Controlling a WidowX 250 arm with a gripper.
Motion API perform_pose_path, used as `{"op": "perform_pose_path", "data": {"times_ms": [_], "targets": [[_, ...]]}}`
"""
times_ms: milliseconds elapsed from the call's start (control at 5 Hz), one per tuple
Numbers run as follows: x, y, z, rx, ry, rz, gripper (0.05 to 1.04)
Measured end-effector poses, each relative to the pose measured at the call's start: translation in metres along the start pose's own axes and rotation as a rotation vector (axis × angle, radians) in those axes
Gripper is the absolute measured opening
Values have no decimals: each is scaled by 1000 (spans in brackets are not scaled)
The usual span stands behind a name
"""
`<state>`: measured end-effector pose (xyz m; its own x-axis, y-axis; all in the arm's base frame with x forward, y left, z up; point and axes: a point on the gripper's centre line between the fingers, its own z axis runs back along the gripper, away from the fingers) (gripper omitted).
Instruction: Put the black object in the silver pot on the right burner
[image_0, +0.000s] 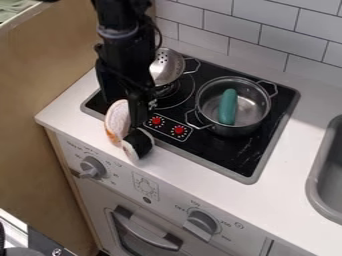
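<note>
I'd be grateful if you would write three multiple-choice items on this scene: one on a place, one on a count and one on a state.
1. Where is the black object?
A) In the sink
B) Near the stovetop's front edge
C) Behind the colander

2. How many red knobs are on the stovetop?
A) Two
B) Three
C) Five

3. How is the silver pot?
A) Lidded
B) Upside down
C) Upright and uncovered

Key:
1. B: it shows at that edge, outside the pot.
2. A: one red knob sits beside another.
3. C: its inside and the teal object in it are visible.
</note>
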<state>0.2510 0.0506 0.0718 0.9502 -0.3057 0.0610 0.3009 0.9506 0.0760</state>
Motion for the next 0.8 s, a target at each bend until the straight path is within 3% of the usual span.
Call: {"op": "perform_pose_path", "data": {"times_ms": [800], "targets": [[-4, -9, -21, 66, -46, 2, 999]]}}
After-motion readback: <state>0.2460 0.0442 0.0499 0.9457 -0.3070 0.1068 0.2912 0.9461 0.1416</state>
